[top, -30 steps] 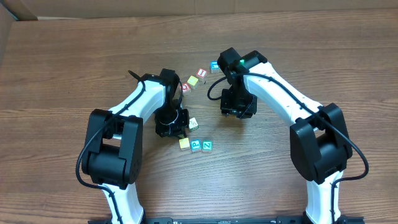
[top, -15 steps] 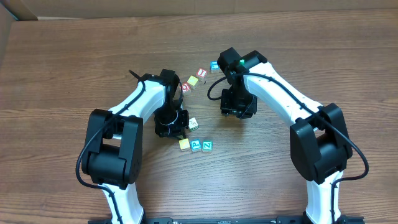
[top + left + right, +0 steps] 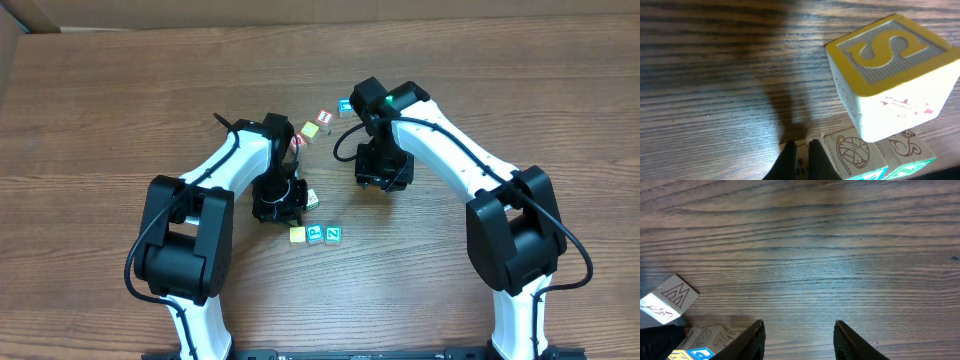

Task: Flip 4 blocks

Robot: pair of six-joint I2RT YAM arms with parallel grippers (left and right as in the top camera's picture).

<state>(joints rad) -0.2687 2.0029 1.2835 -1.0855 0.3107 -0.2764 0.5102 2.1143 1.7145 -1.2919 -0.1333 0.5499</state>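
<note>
Your left arm has slid a little toward the blocks since a second ago. Seen from overhead, the left gripper (image 3: 281,200) now sits just beside the cream block (image 3: 312,200) and partly covers it. The yellow block (image 3: 297,235) has shifted slightly to line up with the blue P block (image 3: 314,234), which it touches, and with the teal Z block (image 3: 333,234). The right gripper (image 3: 383,170) has not moved and stays well apart from that row. On the left wrist camera, the left gripper (image 3: 801,155) is pressed fully together with nothing between its fingers. Its tips are down by the row of blocks, and a yellow-rimmed S block (image 3: 892,75) stands near them. On the right wrist camera, the right gripper (image 3: 799,340) is partly open over bare wood and holds nothing. A pale W block (image 3: 667,297) lies off to the lower left.
</note>
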